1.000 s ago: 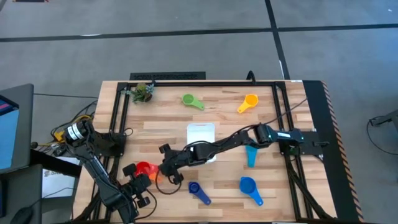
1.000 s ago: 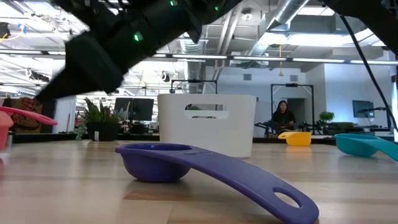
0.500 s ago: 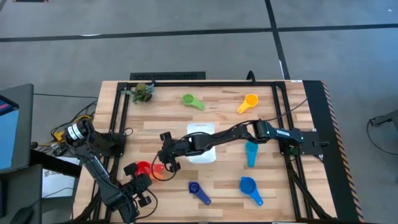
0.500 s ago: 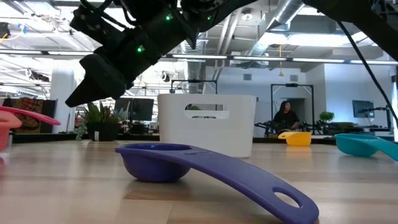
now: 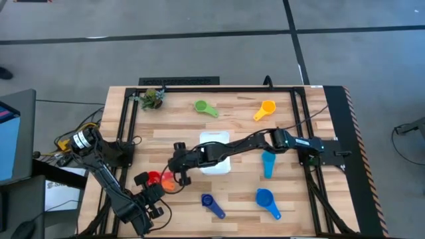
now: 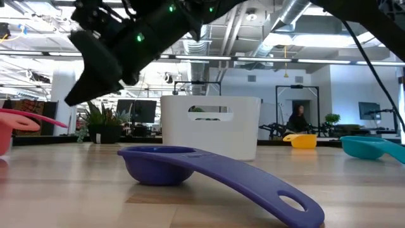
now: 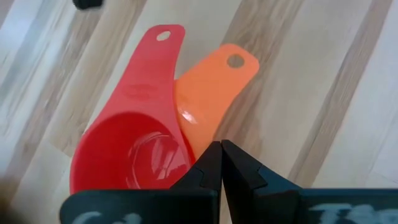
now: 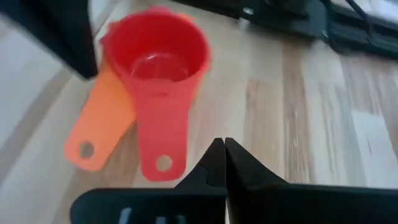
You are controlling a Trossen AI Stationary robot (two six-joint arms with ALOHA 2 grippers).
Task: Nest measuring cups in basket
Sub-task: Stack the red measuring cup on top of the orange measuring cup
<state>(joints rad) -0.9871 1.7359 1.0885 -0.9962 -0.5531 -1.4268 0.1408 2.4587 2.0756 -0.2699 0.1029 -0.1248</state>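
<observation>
You have seven measuring cups on the desk [image 5: 166, 133] in the high view. Along the upper part of the frame lie two: the green cup [image 5: 204, 107] and the yellow-orange cup [image 5: 264, 109]. At right of centre sits one teal cup [image 5: 267, 164], with one blue cup [image 5: 266, 201] below it toward the lower right. One dark blue cup [image 5: 212, 204] lies at lower centre; in the low view it fills the foreground, bowl left and handle running to the lower right. The last two, the red cup [image 5: 155, 178] and the orange cup [image 5: 171, 184], sit touching at lower left of centre; the left wrist view shows the red bowl overlapping the orange one, their handles fanned apart.

There is one basket [image 5: 215, 143], just above centre, partly crossed by the right arm.

You have two end effectors. The left end effector [image 5: 147, 193] is in the lower left, just beside the red cup, its fingers pressed together on nothing. The right end effector [image 5: 180, 174] reaches across to left of centre, over the orange cup, fingers likewise shut with nothing between them.

One small green leafy clump [image 5: 153, 98] rests at the upper left corner.
</observation>
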